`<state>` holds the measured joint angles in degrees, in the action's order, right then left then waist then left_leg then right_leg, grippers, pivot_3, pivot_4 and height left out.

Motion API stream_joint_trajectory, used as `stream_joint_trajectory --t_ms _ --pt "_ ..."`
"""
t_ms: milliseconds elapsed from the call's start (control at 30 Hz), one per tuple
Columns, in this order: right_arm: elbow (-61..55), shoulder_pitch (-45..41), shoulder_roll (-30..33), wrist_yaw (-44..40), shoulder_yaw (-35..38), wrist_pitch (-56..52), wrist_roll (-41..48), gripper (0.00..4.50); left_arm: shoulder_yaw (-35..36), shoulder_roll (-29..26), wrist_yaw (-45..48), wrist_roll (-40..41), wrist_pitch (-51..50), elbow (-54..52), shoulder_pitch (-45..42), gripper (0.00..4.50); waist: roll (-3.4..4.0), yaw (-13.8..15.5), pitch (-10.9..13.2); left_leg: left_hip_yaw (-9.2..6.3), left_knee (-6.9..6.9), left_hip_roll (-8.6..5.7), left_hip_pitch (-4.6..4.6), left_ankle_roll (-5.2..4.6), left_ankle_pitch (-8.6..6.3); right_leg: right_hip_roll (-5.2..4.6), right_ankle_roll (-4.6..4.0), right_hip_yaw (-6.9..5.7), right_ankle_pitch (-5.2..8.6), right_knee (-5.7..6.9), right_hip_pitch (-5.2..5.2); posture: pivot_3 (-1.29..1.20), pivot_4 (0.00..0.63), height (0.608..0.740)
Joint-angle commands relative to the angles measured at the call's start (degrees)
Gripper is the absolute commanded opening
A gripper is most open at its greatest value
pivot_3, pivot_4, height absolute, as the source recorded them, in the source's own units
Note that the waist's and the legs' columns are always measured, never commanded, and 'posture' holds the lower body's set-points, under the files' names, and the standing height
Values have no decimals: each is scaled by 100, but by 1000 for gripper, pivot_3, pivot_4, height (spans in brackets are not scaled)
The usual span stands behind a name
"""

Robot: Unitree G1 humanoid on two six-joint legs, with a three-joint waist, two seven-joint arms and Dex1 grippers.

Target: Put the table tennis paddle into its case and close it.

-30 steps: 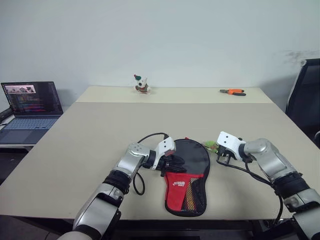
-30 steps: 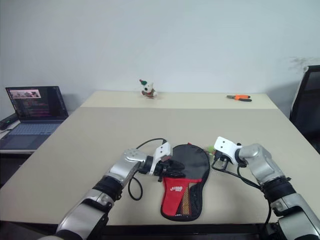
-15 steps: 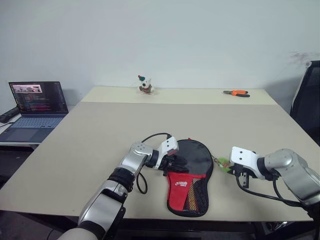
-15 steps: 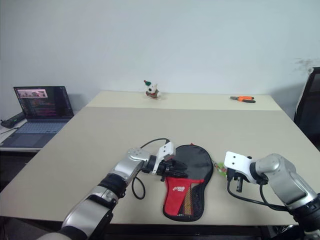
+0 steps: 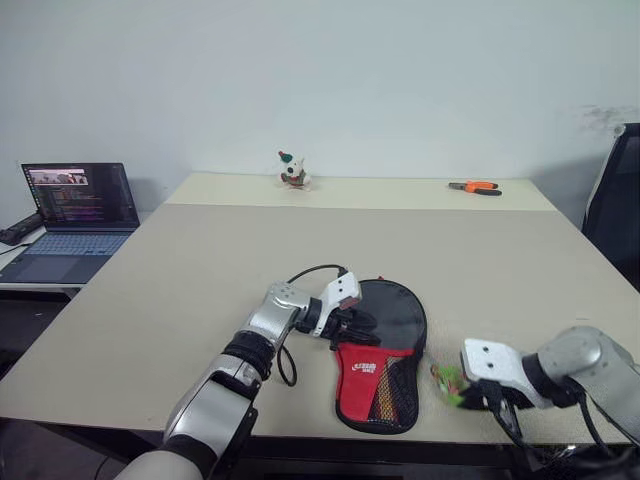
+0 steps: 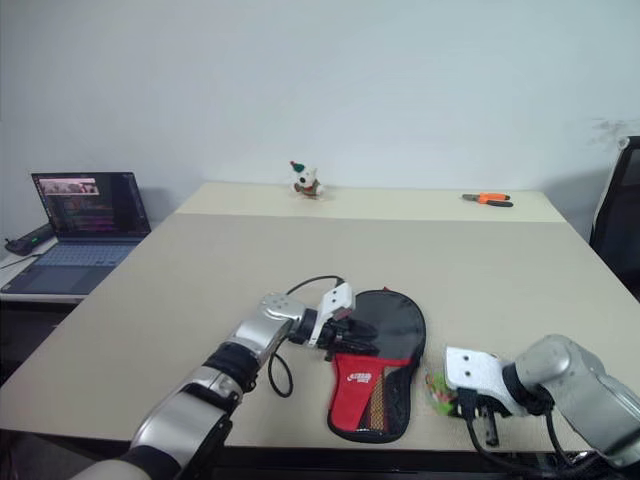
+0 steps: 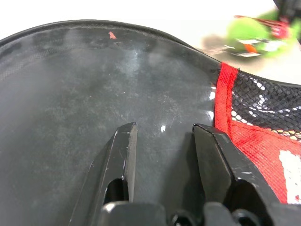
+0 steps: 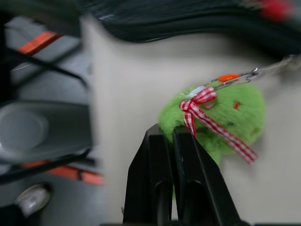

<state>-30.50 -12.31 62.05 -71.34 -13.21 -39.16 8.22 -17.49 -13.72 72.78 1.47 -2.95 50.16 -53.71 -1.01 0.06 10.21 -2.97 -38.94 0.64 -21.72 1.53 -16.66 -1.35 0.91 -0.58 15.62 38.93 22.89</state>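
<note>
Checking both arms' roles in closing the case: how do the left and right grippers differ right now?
The left gripper has its fingers apart, resting on the black face of the case; the right gripper is shut on the green pom-pom zipper pull. The left sits at the case's left edge, mid-table; the right is off the case's right side, near the table's front edge. Both have two black fingers.

Case (image 5: 380, 352) lies flat near the front edge of the surface (image 5: 200, 270), round end toward 12 o'clock. Left hand (image 5: 355, 325) on its 9 o'clock rim. Pom-pom zipper pull (image 5: 447, 381) just off the case at 3 o'clock, right hand (image 5: 478, 392) at it. Toy figure (image 5: 291, 171) far back at 11; pliers (image 5: 476, 186) at 1. Laptop (image 5: 68, 222) off the surface at 10.
</note>
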Motion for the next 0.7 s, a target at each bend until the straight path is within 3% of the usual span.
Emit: stream_joint_trajectory --t_ms 33,400,567,700 --pt "-559 310 294 -382 174 -28 499 26 -148 46 -85 -284 -65 241 92 2049 0 10 0 -1 0 0 0 0 0 0 1 -1 1 0 -2 0 150 740" --pt "-1811 1374 832 -465 527 -227 1464 26 -120 164 -182 -307 -59 348 -25 2049 -3 40 1 -12 1 -3 17 -1 -1 -2 30 -9 18 -20 -35 0 150 740" --pt "-2023 1342 741 -237 613 -398 1716 26 -101 197 -214 -317 -43 385 -51 2049 -5 40 2 -12 6 -2 45 0 -2 -2 39 -10 23 -35 -69 0 150 740" --pt "-2005 1168 772 -191 692 -587 1980 1089 -94 227 -234 -310 -48 362 -50 2049 -6 39 2 -11 9 -2 46 0 -3 -3 39 -9 23 -37 -69 0 150 740"
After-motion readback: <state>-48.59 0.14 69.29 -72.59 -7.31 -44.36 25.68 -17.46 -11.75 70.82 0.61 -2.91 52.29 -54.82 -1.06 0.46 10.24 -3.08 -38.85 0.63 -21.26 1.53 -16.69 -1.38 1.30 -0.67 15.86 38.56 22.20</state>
